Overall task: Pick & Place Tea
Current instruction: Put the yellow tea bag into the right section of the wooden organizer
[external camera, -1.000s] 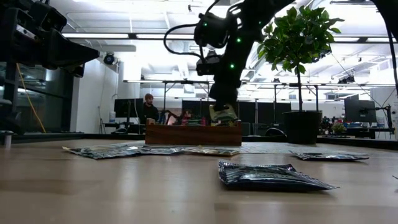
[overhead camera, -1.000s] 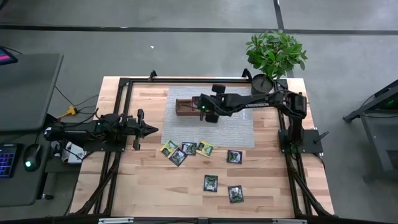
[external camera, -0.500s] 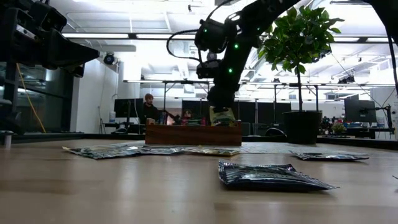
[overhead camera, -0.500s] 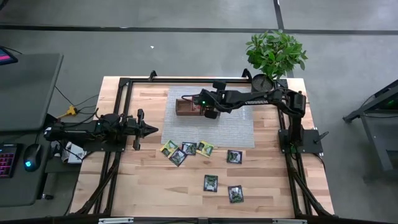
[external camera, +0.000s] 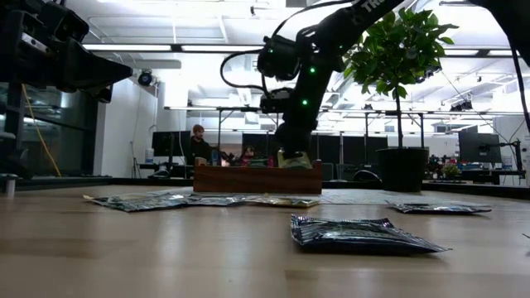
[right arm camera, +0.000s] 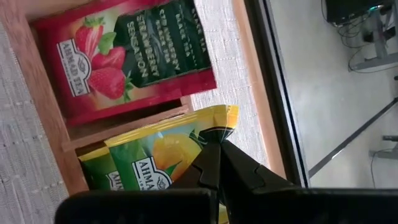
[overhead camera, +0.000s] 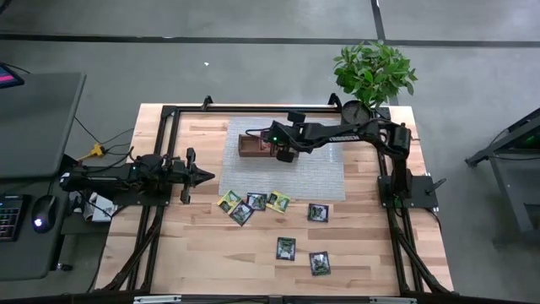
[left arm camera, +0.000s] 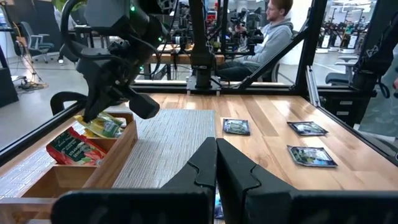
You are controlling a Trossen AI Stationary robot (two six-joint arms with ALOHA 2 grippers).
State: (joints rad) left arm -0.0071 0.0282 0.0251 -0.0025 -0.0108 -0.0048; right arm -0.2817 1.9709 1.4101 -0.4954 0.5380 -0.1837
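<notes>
Glossy foil tea packets [right arm camera: 158, 155], matt brown wooden tray [left arm camera: 59, 180], ribbed grey woven mat [left arm camera: 165, 146], pale smooth wooden table [overhead camera: 211, 253].

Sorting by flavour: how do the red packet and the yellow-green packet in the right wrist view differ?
The red packet shows strawberries and lies free in its tray compartment. The yellow-green packet shows a lemon, sits in the next compartment, and the right gripper pinches its corner. Both are flat tea packets with white brand labels.

Table: a pale wooden top [overhead camera: 202, 253] with a black frame [overhead camera: 169, 118] along its edges
Mat: a grey woven mat [overhead camera: 316, 173] lay flat across its far middle
Tray: a brown wooden tray [overhead camera: 250, 147] stood on the mat
Packets: seven tea packets [overhead camera: 286, 248] lay loose on the bare wood
</notes>
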